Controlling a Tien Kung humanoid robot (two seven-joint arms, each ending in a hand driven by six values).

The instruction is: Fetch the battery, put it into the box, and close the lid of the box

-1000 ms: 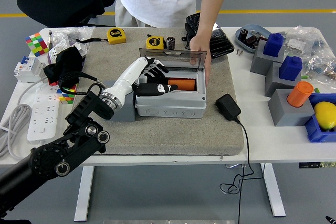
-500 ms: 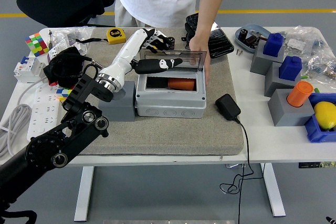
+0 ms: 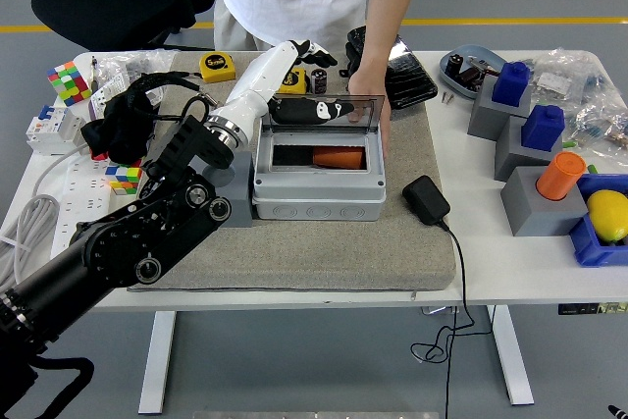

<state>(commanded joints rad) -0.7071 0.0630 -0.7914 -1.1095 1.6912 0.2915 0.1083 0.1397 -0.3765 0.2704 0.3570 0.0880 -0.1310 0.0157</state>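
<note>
While empty, robot hand point(image 3: 312, 85) reaches behind the raised lid point(image 3: 324, 113).

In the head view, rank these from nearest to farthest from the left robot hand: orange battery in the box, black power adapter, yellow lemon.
From the left robot hand, above the box's raised lid:
1. Orange battery, just below it inside the grey box.
2. Black power adapter, on the mat to the box's right.
3. Yellow lemon, at the table's far right edge.

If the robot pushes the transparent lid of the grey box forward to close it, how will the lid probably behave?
The lid looks like thin stiff plastic, so it probably swings on its back hinge without bending. It seems light, so it may drop shut quickly. The person's hand at the box should keep it from sliding.
</note>
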